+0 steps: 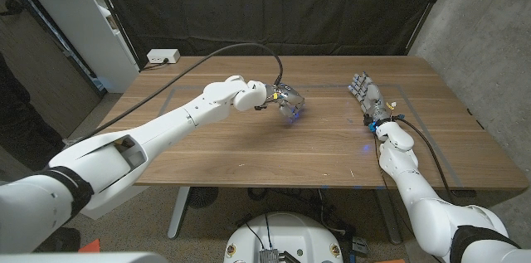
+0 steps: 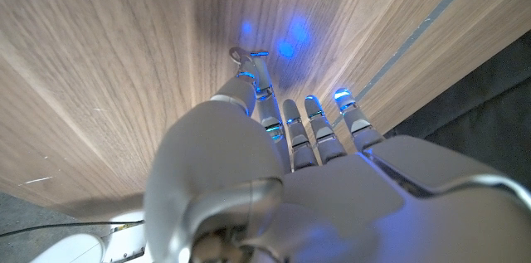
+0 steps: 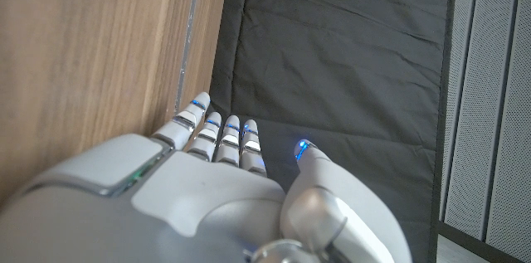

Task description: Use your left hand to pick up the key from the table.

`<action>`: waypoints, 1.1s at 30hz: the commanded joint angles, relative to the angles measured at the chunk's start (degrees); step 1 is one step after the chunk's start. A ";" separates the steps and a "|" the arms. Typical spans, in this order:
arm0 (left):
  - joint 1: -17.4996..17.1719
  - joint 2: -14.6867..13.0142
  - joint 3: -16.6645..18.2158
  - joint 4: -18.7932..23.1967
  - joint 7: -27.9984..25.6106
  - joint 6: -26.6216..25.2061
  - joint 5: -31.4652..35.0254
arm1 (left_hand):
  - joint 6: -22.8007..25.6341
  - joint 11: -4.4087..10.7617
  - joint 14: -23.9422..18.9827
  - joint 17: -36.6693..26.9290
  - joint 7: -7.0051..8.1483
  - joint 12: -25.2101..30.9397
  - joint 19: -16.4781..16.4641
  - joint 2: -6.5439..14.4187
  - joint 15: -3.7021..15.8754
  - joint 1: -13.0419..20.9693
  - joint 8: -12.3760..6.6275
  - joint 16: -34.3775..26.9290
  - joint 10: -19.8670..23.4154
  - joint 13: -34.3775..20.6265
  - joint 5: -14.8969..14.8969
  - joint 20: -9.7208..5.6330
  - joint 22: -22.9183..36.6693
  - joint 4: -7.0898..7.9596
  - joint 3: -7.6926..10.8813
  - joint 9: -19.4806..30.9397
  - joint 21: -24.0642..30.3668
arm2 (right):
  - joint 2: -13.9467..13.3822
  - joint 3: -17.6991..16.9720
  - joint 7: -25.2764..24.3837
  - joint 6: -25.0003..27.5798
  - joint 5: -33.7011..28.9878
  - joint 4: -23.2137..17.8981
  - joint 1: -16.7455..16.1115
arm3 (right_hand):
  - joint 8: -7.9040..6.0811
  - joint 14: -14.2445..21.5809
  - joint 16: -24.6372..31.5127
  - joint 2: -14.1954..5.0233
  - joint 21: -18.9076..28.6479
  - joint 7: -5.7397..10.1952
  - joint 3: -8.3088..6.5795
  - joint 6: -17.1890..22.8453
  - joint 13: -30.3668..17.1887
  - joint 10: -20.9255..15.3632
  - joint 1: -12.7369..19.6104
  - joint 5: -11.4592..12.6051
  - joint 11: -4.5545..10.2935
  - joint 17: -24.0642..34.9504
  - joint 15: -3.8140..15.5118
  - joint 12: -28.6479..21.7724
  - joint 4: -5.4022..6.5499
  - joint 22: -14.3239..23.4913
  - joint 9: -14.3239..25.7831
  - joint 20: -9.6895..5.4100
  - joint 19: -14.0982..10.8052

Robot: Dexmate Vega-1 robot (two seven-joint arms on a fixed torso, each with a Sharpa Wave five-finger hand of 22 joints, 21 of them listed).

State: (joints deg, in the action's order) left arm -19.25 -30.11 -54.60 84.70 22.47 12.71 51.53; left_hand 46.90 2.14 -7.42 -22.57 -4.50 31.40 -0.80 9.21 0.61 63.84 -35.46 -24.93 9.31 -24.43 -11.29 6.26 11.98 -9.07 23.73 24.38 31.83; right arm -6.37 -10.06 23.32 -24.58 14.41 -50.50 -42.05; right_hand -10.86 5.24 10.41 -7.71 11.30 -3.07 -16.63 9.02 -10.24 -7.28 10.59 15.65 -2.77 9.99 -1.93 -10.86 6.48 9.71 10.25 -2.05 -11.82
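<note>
Head view: left hand [image 1: 288,99] over table [image 1: 249,147] centre, fingers curled down; key not discernible here. Right hand [image 1: 368,97] at right side, fingers extended together.
Left wrist view: key [image 2: 239,54] at thumb tip, seemingly pinched against finger.
Right wrist view: right hand holds nothing.

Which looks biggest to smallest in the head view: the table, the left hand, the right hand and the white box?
1. Table, by far.
2. Left hand and right hand: about alike, so not ranked.
3. White box by the far edge, smallest.
</note>
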 commanded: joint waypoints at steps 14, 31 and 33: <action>-4.79 -3.58 4.06 7.83 -2.48 -1.66 1.98 | 2.86 0.50 -1.32 -0.16 1.46 0.63 -0.53 0.19 0.44 0.39 -0.91 0.21 1.20 -0.02 -0.49 -0.45 -0.04 -0.02 1.30 1.03 0.51 | -0.26 1.73 -2.21 2.50 0.60 -7.92 -4.02 | -0.04 0.34 0.42 0.09 -0.14 0.10 -0.56 0.34 -0.29 -0.20 -0.19 -0.32 -0.05 0.22 0.05 0.03 -0.27 0.20 0.24 -1.22 0.21; -8.08 -5.34 6.44 11.29 -4.77 -3.17 3.59 | 3.19 1.14 -1.82 -0.28 1.28 0.98 -0.67 -0.09 0.84 0.45 -1.05 0.22 2.05 0.09 -0.49 -0.84 -0.07 -0.07 1.50 1.05 0.80 | -1.10 2.83 -4.02 4.70 0.45 -12.78 -6.52 | -0.04 0.36 0.37 0.07 -0.14 0.11 -0.69 0.35 -0.29 -0.23 -0.21 -0.32 -0.11 0.23 0.00 0.02 -0.33 0.20 0.24 -1.31 0.29; -8.33 -5.42 6.66 11.38 -5.14 -3.14 3.56 | 3.21 1.24 -1.86 -0.30 1.20 1.04 -0.67 -0.09 0.86 0.47 -1.08 0.22 2.20 0.10 -0.49 -0.84 -0.07 -0.08 1.54 1.10 0.83 | -1.15 2.93 -4.17 4.89 0.46 -13.11 -6.66 | -0.04 0.36 0.36 0.07 -0.13 0.10 -0.70 0.36 -0.29 -0.18 -0.21 -0.32 -0.14 0.23 0.08 0.04 -0.34 0.20 0.24 -1.35 0.29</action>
State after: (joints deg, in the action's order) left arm -25.66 -34.58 -49.35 94.29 18.97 10.17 54.36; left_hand 47.51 3.38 -8.73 -22.74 -5.12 31.83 -1.33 8.95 1.35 64.04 -35.47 -24.93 10.76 -24.16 -11.64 5.73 11.71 -9.08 24.66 24.43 32.42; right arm -7.03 -7.74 20.30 -21.10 14.99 -60.77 -47.31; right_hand -10.86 5.23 10.41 -7.71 11.30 -3.07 -16.87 9.01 -10.24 -7.26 10.59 15.65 -2.77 9.99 -1.93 -10.86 6.25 9.71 10.25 -2.26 -11.61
